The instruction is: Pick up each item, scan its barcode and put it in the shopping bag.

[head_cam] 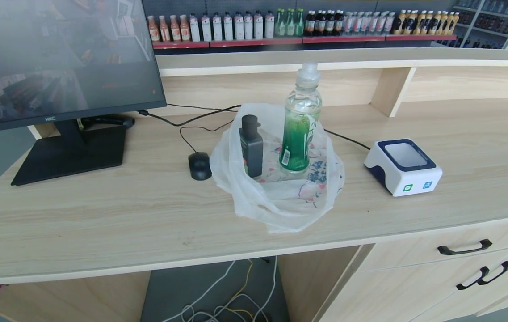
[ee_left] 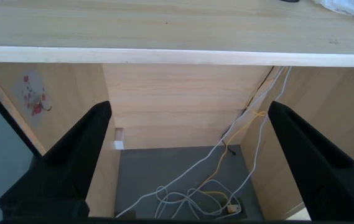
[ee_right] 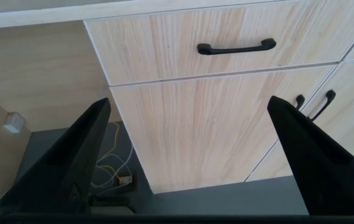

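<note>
A white plastic shopping bag [head_cam: 280,197] lies spread on the wooden counter [head_cam: 102,214], mid-way along it. Inside it stand a dark rectangular bottle [head_cam: 251,147] and a taller clear bottle with a green label [head_cam: 299,125], both upright. To their right sits a white and blue barcode scanner [head_cam: 402,166]. My left gripper [ee_left: 189,124] hangs open below the counter's front edge, facing the knee space with loose cables [ee_left: 195,193]. My right gripper [ee_right: 189,118] is open too, low in front of the drawer fronts [ee_right: 226,81], with nothing between its fingers.
A monitor [head_cam: 52,58] on a black stand occupies the counter's left. A black mouse [head_cam: 199,165] with its cable lies just left of the bag. A raised shelf [head_cam: 325,62] runs along the back. Drawer handles [head_cam: 463,248] are at the lower right.
</note>
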{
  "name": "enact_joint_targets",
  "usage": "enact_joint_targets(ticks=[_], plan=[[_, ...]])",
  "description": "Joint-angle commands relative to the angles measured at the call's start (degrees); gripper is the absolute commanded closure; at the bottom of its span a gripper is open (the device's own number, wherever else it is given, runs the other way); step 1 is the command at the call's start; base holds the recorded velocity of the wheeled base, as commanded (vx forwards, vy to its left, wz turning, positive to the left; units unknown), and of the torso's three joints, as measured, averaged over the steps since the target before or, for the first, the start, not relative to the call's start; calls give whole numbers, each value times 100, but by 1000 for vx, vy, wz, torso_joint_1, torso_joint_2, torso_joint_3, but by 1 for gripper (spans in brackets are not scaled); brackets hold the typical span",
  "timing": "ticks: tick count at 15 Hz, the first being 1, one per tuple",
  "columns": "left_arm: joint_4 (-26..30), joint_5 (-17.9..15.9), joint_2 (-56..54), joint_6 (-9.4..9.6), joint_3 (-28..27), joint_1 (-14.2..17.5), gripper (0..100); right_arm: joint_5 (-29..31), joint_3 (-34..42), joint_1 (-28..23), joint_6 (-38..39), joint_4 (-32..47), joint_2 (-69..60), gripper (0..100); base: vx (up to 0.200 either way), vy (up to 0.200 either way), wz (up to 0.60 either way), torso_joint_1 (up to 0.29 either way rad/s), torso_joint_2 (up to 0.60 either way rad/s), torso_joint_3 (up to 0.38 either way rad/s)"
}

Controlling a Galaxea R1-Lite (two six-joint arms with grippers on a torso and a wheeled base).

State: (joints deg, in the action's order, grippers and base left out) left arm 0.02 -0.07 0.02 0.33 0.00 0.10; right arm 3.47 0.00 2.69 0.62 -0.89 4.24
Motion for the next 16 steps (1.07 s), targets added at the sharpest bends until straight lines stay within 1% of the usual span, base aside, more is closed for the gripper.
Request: enact_joint_targets(ticks=[1, 16], plan=[[-2, -1, -2, 2, 0, 8, 0, 4, 0, 3, -1, 1, 24, 0, 0, -200, 0, 22, 7, -2], [-2, -1, -2, -24, 0, 8, 0, 4, 0, 3, -1, 1, 15, 0, 0, -200, 0, 3, 3, 2]])
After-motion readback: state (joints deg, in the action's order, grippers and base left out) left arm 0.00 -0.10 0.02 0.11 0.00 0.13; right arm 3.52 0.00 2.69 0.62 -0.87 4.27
